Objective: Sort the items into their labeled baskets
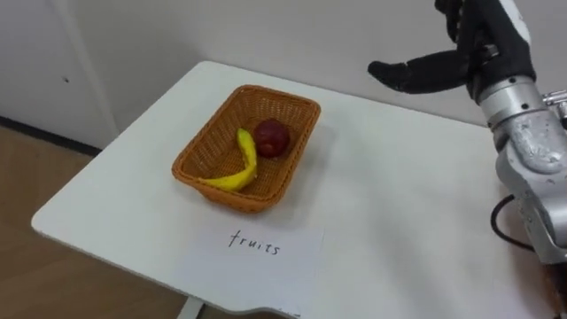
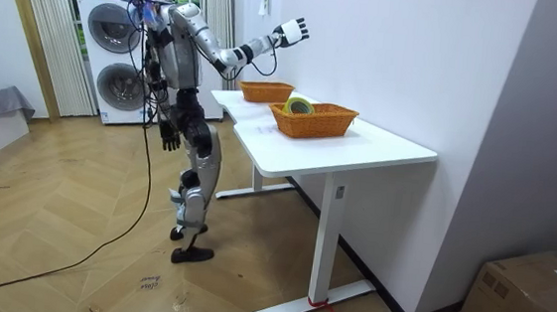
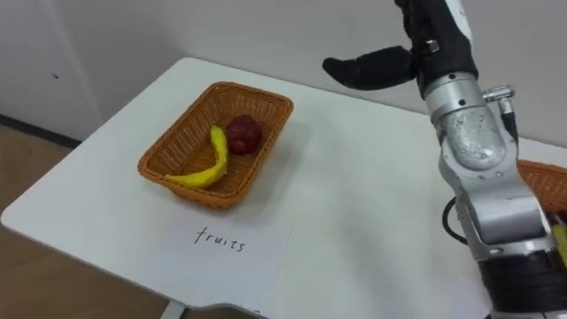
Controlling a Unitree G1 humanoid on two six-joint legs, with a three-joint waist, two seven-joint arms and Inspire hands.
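One banana [image 1: 250, 165] in basket [image 1: 204, 143] | right hand [image 1: 485, 46] fingers [image 1: 409, 73] straight — well apart

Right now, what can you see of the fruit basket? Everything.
The fruit basket is rectangular orange-brown wicker with flared walls, upright on the white table toward its far left corner, behind a paper label. Inside lie a banana and a dark red fruit, side by side. The right robot hand is raised, clear of it.

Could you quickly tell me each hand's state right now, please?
Right hand: open, raised over the table, holding nothing.
Left hand: hanging by the robot's side, open, holding nothing.
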